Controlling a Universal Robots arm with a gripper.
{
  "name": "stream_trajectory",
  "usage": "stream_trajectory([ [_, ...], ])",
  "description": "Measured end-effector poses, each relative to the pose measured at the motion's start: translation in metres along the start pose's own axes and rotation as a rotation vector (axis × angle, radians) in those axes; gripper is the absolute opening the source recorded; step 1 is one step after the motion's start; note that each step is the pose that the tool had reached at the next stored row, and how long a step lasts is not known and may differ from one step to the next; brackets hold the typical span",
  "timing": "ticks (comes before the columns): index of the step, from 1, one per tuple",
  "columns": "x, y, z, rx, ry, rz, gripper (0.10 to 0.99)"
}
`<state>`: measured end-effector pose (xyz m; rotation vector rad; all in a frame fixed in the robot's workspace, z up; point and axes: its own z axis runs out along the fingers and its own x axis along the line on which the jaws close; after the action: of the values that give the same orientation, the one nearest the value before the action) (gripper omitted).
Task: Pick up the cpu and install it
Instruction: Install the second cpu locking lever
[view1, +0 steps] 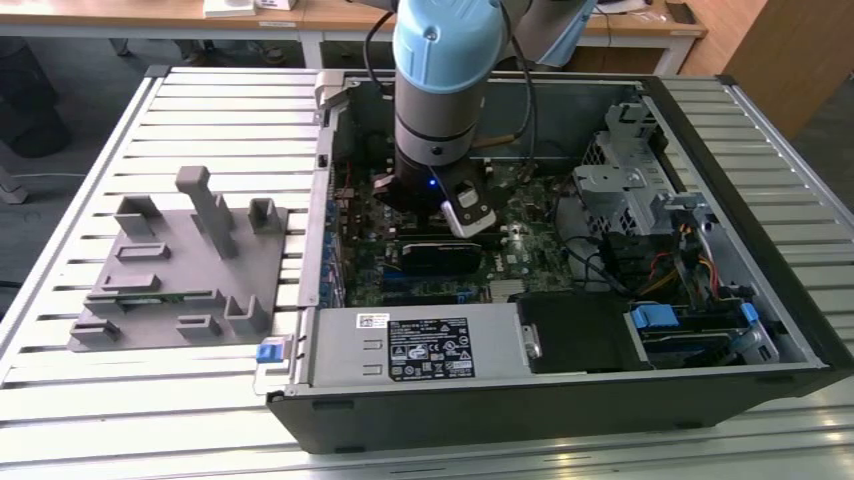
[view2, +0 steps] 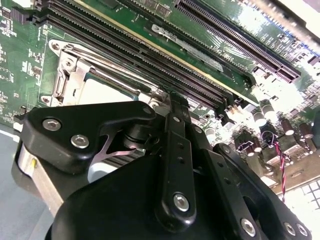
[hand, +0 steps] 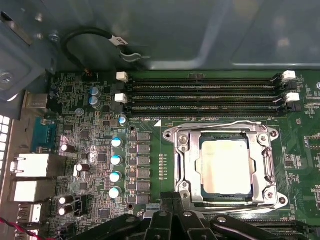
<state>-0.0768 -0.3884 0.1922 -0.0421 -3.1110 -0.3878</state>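
The cpu, a small square chip with a pale silver top, lies flat inside the metal socket frame on the green motherboard. It also shows in the second wrist view as the cpu just beyond the black linkage. My gripper hangs beside the socket's edge with its black fingers pressed together and nothing between them. In the exterior view the gripper is down inside the open computer case, over the board.
Memory slots run along one side of the socket. A black block sits under the arm. Drive cages and cables fill the case at the exterior view's right. A grey fixture stands on the slatted table at its left.
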Motion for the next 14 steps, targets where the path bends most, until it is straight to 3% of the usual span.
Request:
stream_trajectory([
  [7, 0.0006, 0.0004, -0.0012, -0.002, 0.0000, 0.000, 0.106],
  [14, 0.0011, 0.0020, -0.0078, -0.004, 0.0001, 0.000, 0.106],
])
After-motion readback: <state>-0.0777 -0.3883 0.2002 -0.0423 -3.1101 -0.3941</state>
